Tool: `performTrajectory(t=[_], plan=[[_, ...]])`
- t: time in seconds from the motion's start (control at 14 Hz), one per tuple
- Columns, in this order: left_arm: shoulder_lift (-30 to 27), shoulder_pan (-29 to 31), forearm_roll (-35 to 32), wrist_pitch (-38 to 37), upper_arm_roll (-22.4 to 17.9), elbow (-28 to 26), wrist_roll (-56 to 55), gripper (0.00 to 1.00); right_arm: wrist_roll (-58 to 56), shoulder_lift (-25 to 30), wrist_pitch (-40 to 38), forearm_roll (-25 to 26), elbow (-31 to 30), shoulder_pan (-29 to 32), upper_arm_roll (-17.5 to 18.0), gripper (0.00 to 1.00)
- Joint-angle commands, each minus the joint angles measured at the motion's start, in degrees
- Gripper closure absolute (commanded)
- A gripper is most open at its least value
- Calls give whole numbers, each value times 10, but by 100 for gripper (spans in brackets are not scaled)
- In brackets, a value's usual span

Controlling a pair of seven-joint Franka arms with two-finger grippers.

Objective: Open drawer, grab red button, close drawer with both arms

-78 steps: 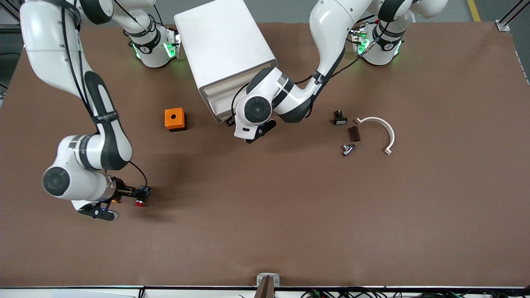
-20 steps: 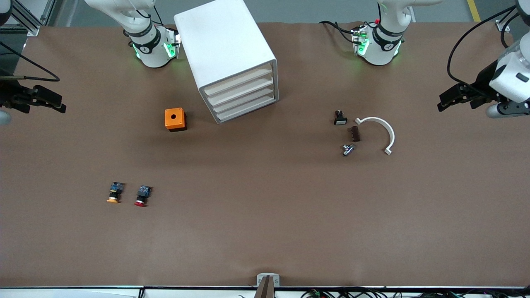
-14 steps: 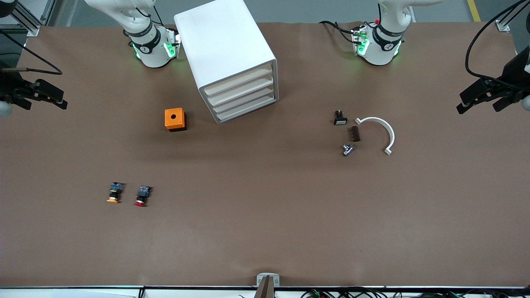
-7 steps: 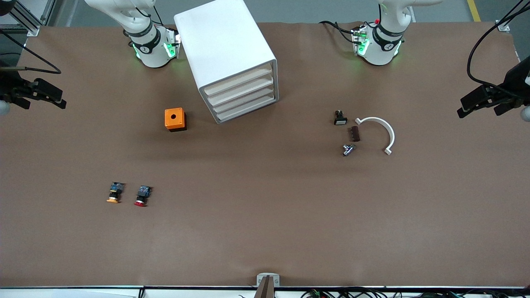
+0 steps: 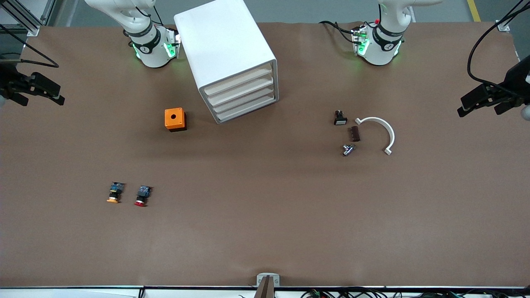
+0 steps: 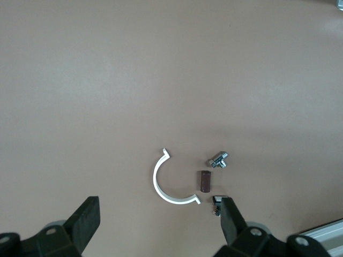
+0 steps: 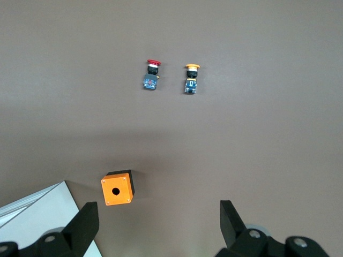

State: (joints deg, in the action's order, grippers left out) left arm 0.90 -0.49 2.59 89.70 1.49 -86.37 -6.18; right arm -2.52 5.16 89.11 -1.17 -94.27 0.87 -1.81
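The red-capped button [image 5: 140, 196] lies on the table, toward the right arm's end, nearer to the front camera than the cabinet. It also shows in the right wrist view [image 7: 152, 74]. The white drawer cabinet [image 5: 232, 62] stands between the arm bases with all its drawers shut. My right gripper [image 5: 58, 94] is open and empty, raised over the right arm's end of the table; it shows in its wrist view [image 7: 158, 219]. My left gripper [image 5: 461, 106] is open and empty, raised over the left arm's end; it shows in its wrist view [image 6: 159, 214].
An orange-capped button [image 5: 114, 193] lies beside the red one. An orange box with a hole [image 5: 175, 119] sits beside the cabinet. A white curved piece [image 5: 379, 132], a brown block [image 5: 354, 133], a metal fitting [image 5: 348, 149] and a small black switch [image 5: 340, 118] lie toward the left arm's end.
The right gripper has let go of the red button beside the orange-capped one. The left arm has left the drawer front. Both arms have drawn back to the table's ends.
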Motion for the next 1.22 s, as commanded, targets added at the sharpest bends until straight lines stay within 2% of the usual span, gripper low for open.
performTrajectory(t=[0.0,1.15], plan=[[5,-3,-15,-12,1,15,-3,1,-1,15,10,-10,-11,-1,0,0],[13,-3,-14,-32,1,14,0,1,-4,17,26,-15,-12,-1,1,0]])
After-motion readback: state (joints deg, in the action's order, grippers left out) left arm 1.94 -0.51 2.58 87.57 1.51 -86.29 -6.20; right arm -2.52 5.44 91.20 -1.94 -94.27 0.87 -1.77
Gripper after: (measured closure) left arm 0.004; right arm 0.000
